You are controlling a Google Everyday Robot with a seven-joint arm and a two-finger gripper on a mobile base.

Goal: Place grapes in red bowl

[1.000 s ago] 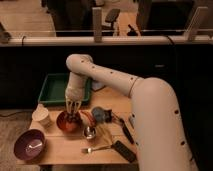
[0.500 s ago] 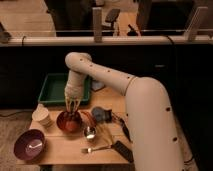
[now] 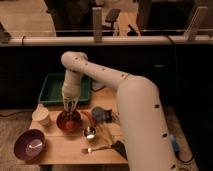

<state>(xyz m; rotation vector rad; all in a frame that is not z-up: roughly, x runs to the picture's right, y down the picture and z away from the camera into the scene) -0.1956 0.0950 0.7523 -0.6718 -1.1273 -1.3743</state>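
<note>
The red bowl stands on the left half of the wooden table. My gripper hangs straight above it on the white arm, fingers pointing down into the bowl's mouth, and it is shut. I cannot make out the grapes; the gripper and the bowl's dark inside hide whatever is there.
A green tray lies behind the bowl. A white paper cup stands to its left and a purple bowl at the front left. A metal cup, a fork and a blue-grey object lie to the right.
The gripper has stayed over the red bowl. The arm's near part has swung a little to the left.
</note>
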